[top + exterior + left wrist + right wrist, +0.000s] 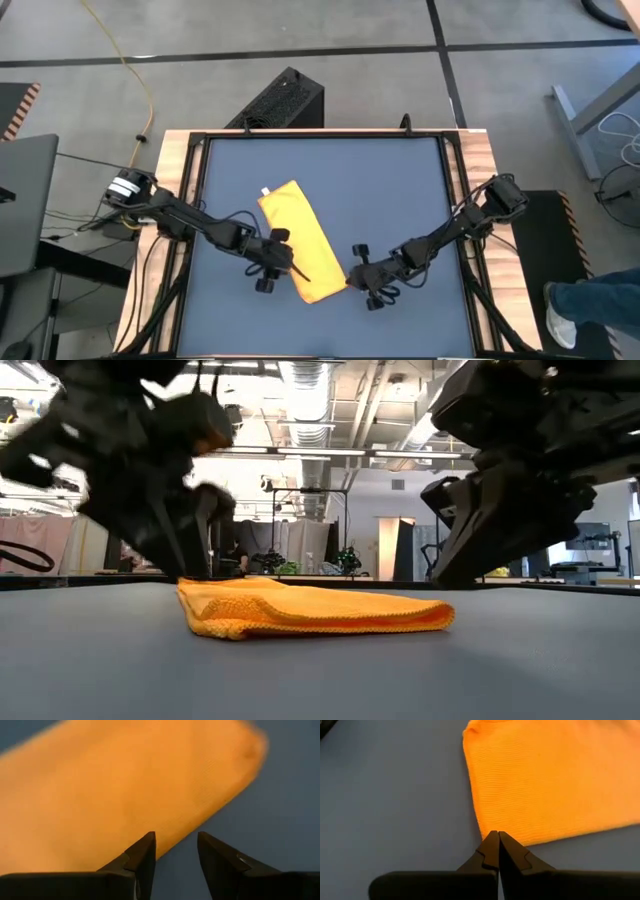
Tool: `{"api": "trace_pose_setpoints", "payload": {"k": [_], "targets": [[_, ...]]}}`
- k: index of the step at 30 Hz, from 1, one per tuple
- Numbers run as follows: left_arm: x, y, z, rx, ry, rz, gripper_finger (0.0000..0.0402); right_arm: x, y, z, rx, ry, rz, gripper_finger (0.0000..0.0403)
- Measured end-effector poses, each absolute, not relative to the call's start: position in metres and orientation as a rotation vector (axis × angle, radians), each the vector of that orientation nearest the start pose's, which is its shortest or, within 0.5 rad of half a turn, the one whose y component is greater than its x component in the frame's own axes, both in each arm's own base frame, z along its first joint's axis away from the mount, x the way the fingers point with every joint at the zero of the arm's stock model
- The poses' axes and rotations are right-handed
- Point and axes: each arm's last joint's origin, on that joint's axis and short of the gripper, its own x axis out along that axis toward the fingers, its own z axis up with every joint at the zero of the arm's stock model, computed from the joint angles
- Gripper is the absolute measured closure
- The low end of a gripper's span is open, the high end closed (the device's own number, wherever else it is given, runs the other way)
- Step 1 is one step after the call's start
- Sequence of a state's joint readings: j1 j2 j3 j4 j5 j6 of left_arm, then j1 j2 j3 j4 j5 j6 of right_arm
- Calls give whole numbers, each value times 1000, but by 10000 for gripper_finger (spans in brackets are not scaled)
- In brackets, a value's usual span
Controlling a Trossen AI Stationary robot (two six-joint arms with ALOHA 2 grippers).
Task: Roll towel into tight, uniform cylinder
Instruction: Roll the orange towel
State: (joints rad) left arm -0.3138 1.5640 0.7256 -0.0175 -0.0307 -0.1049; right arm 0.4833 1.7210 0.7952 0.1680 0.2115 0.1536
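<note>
The left pincer [176, 851], jaws parted and gripping nothing, hovers at the long edge of the bright yellow folded cloth towel [298, 243], probably ready to lift it. The right pincer [498, 851], closed and empty, sits at the towel's near corner. The towel lies flat, unrolled, mid dark blue mat [380, 190] on the desk; nothing obstructs.

Left arm reaching inward, left tool [176, 851] low with fingers parted, right tool [498, 849] low, fingers closed together
</note>
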Motion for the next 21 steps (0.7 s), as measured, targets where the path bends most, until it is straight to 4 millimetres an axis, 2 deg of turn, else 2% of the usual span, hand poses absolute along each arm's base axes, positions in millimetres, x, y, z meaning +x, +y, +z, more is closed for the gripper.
{"api": "trace_pose_setpoints", "payload": {"k": [7, 15, 21], "targets": [[270, -110, 163, 81, 787, -301, 267, 289, 148, 139, -230, 714, 255, 377], [265, -140, 158, 232, 706, -376, 267, 291, 149, 142, -223, 678, 258, 359], [269, -151, 149, 300, 653, -419, 267, 293, 148, 143, -227, 666, 257, 358]]}}
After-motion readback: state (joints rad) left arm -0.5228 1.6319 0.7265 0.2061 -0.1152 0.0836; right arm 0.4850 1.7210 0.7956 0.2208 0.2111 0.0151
